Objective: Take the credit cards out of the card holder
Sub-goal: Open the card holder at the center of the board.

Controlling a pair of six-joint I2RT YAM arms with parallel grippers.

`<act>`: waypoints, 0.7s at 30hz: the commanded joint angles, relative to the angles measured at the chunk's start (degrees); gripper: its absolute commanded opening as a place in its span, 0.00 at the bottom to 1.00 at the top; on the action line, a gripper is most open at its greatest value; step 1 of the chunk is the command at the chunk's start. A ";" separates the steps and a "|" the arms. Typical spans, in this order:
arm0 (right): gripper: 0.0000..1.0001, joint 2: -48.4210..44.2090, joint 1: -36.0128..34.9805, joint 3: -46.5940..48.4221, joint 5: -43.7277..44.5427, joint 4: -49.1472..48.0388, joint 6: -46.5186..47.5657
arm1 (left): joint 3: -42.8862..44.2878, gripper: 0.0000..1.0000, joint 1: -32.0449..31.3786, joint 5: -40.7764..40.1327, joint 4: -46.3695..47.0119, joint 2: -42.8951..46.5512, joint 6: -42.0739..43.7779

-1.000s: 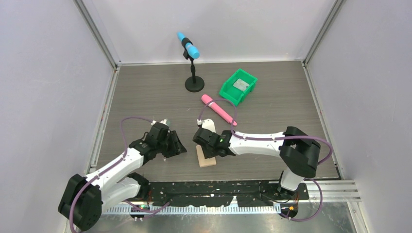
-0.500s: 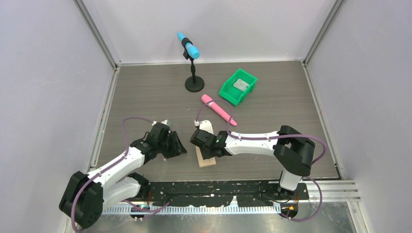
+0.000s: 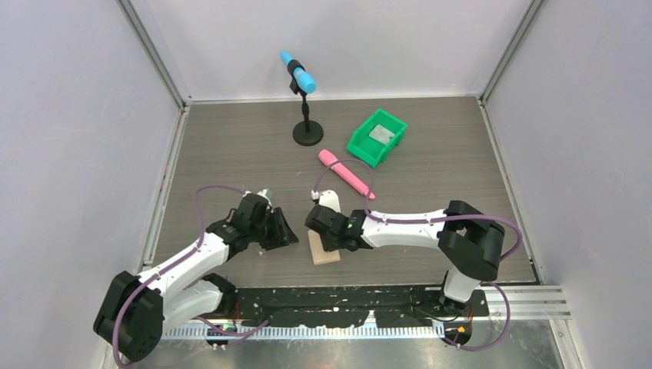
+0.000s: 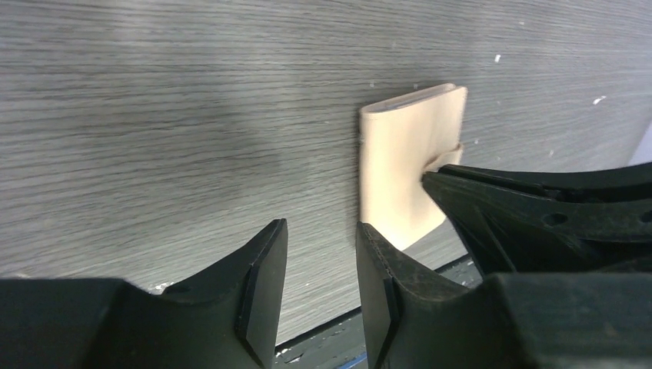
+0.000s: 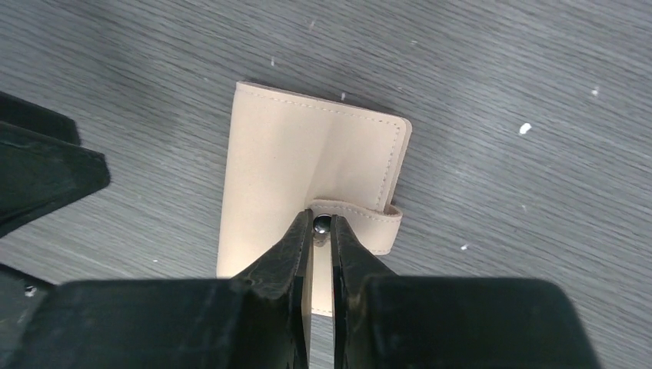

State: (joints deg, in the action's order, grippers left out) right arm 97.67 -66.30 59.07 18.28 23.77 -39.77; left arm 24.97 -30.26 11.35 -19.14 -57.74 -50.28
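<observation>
The worktop (image 3: 231,154) is big, flat and grey, with thin wood lines running across it. At the back is a black stand (image 3: 307,127) with a round foot and a blue microphone (image 3: 301,75) on top. Near it sits a green plastic bin (image 3: 363,147), boxy with slanted walls. A smooth pink stick (image 3: 346,174) with round ends lies in front of the bin.

The card holder (image 5: 292,154) is a small flat tan rectangle. It looks soft like leather, with tiny stitches along its edge. It lies flat on the worktop near the front, between the two arms. Its long sides run from front to back, leaning a little. A short strap (image 5: 377,223) wraps around one long side and has a dark round snap (image 5: 321,224).

The right arm's fingers (image 5: 304,250) are black and hard. They are almost closed and pinch the end of the strap, right at the snap. The left arm's fingers (image 3: 281,233) are spread apart and hold nothing. They hang just beside the holder, not touching it.
</observation>
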 commanded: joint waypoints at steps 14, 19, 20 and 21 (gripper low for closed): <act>0.05 -11.47 3.85 -17.19 -11.20 -29.29 -5.01 | 1.05 0.29 -5.45 9.72 21.04 -14.19 -3.50; 0.05 -13.07 5.41 -20.97 -14.01 -35.50 -6.14 | 3.42 0.26 -7.04 7.65 17.50 -21.84 -3.07; 0.05 -13.46 5.67 -21.95 -14.43 -36.63 -6.60 | 3.76 0.25 -7.26 6.86 16.31 -22.74 -3.07; 0.05 -13.77 6.14 -22.40 -15.04 -37.19 -6.75 | 4.04 0.24 -7.53 6.17 15.54 -23.35 -3.07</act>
State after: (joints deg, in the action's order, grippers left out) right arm 86.59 -61.23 38.35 6.44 -4.29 -44.25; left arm 27.44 -36.10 20.16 -1.63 -77.10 -53.63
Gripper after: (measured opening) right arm 0.149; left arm 0.257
